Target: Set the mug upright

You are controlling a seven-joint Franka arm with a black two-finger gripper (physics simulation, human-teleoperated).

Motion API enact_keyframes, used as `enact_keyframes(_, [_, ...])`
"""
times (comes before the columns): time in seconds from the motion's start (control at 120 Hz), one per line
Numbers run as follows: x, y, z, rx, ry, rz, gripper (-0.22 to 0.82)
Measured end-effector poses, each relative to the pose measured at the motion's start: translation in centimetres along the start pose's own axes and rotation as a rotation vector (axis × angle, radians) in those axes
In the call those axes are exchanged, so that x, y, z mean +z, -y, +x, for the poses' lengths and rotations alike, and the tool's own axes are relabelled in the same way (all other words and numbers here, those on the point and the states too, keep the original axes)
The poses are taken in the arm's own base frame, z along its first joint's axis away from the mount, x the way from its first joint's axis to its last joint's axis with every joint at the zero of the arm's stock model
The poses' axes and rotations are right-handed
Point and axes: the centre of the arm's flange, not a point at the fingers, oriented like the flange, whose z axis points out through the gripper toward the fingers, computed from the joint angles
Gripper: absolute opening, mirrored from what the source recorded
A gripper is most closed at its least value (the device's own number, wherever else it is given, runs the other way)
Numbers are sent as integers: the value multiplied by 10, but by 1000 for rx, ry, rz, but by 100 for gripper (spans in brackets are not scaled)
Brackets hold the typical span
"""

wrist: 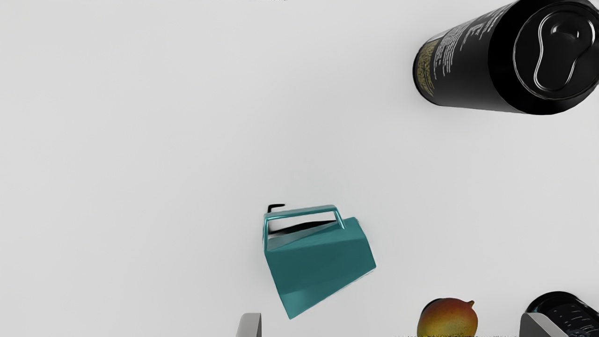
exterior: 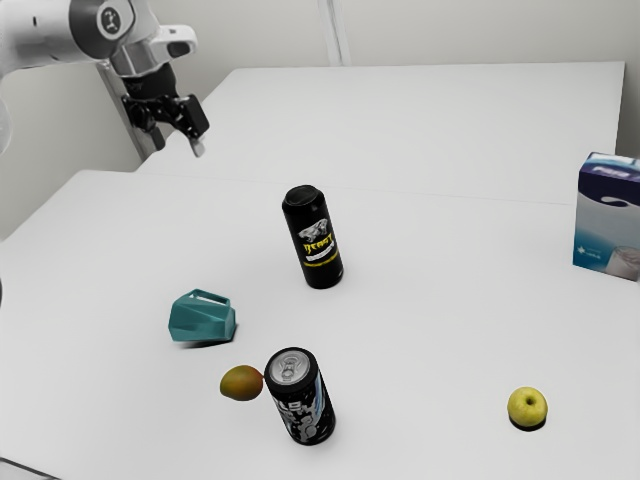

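A pale counter (exterior: 440, 130) stretches out before you, carrying the whole scene. Above its far edge, toward the exterior view's upper left, your white arm (exterior: 50, 35) reaches in, its black tool (exterior: 178, 147) hanging well above the surface, released, the fingers (wrist: 250, 326) spread well apart. A blue-and-white box (exterior: 607, 220) stands at the exterior view's right edge, partly cut off. Your tall black can (exterior: 316, 240), lettered in yellow and white, stands upright near the middle, while a second dark can (exterior: 302, 400), silver on top, stands nearer the exterior view's bottom.

The teal mug (exterior: 202, 320) — the one you are to set upright — lies on its side on the counter, its angular handle (exterior: 210, 297) uppermost, well apart from the tool. It rests toward the exterior view's left, near the mango and well apart from the box. That mango (exterior: 241, 383), orange and green, lies between the mug and the silver-topped can. A yellow apple (exterior: 527, 406) sits alone toward the exterior view's lower right.
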Motion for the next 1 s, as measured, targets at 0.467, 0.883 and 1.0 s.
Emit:
enact_keyframes(0.467, [136, 149, -112, -349, 101, -582, 60])
enact_keyframes(0.883, [243, 142, -144, -346, 115, -762, 60])
enact_keyframes(1.0, [260, 159, -147, -355, 83, -762, 60])
